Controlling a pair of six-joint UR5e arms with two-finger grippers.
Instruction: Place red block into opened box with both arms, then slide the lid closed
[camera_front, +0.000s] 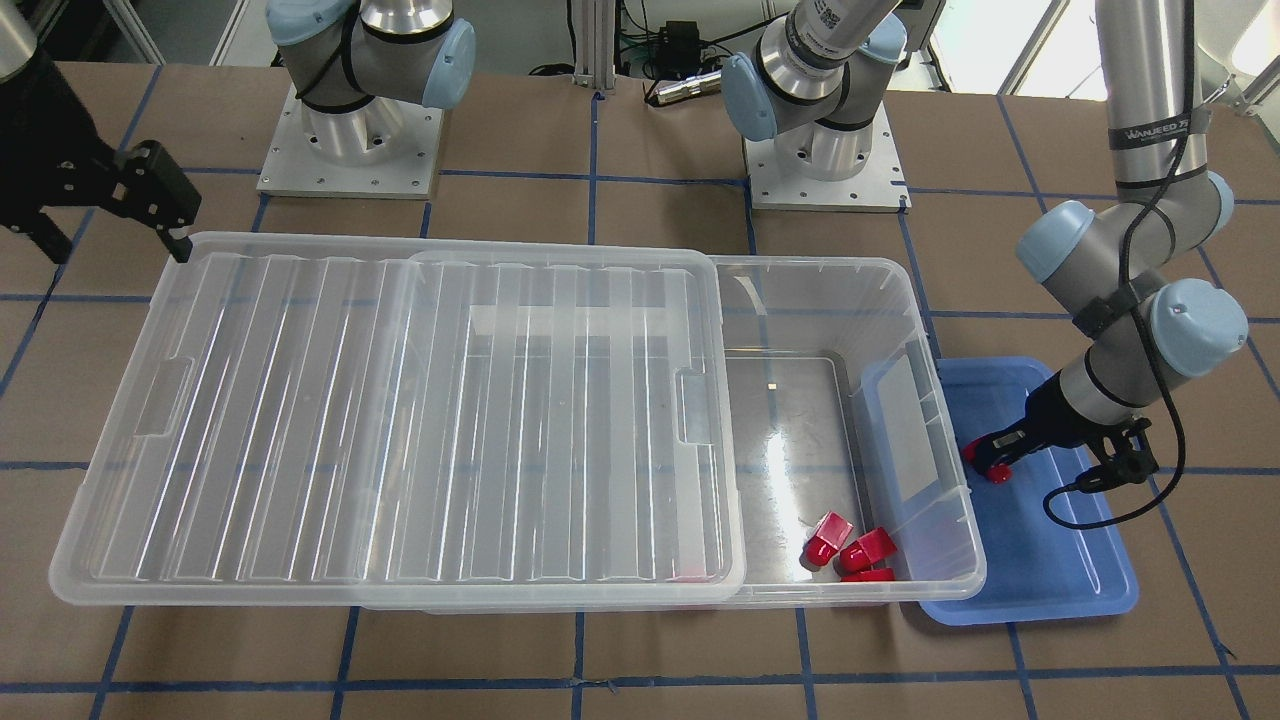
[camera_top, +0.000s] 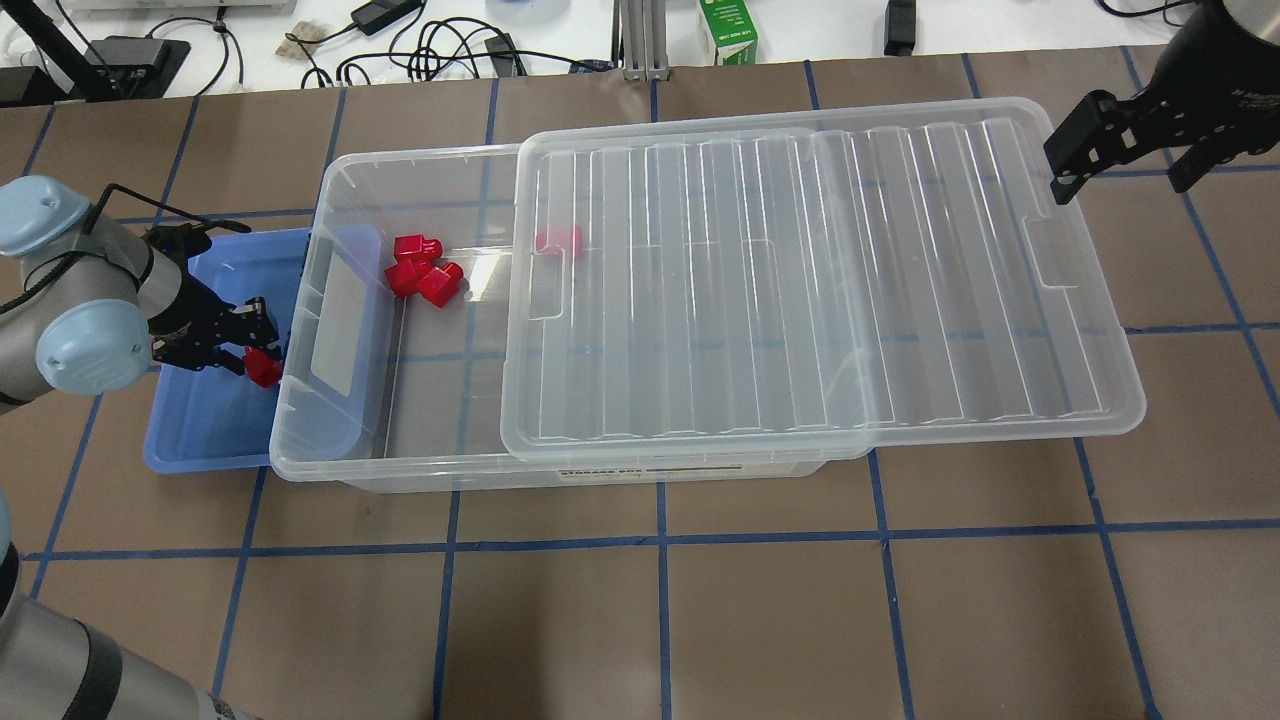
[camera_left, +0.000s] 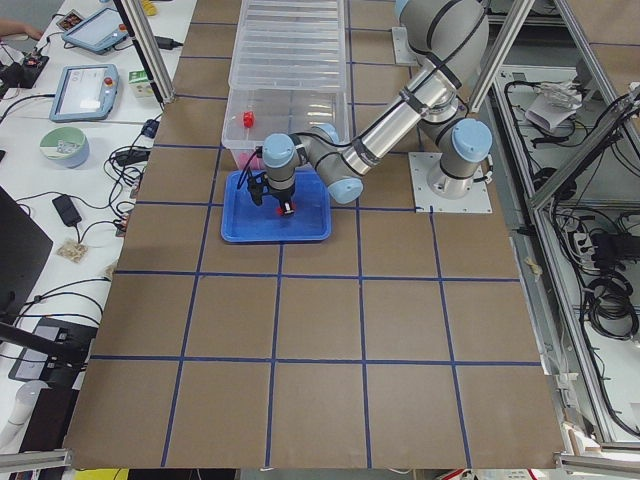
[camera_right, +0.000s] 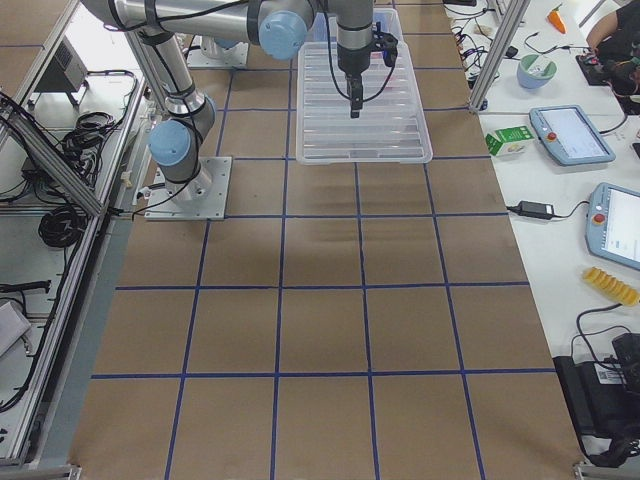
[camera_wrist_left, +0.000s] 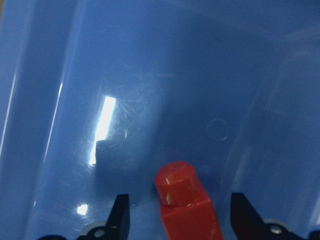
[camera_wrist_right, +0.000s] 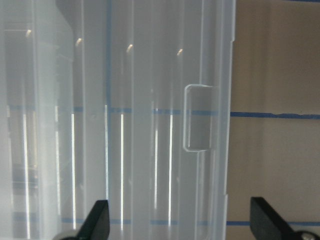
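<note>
A red block (camera_top: 263, 369) lies in the blue tray (camera_top: 200, 430), just outside the box's (camera_top: 330, 200) open end. My left gripper (camera_top: 250, 345) is low over it, open. In the left wrist view the block (camera_wrist_left: 187, 212) sits between the fingers (camera_wrist_left: 121, 212) with a gap on each side. Three more red blocks (camera_top: 420, 270) lie inside the box, and another (camera_top: 560, 242) shows under the lid (camera_top: 800, 280). The lid is slid toward my right and covers most of the box. My right gripper (camera_top: 1128, 170) hangs open above the lid's far short end (camera_wrist_right: 125, 100).
The blue tray (camera_front: 1040, 570) butts against the box's short end wall (camera_front: 920, 430). Both arm bases (camera_front: 350, 150) stand behind the box. The lid overhangs the box on my right side. Monitors, cables and a green carton (camera_top: 728, 30) sit beyond the table's far edge.
</note>
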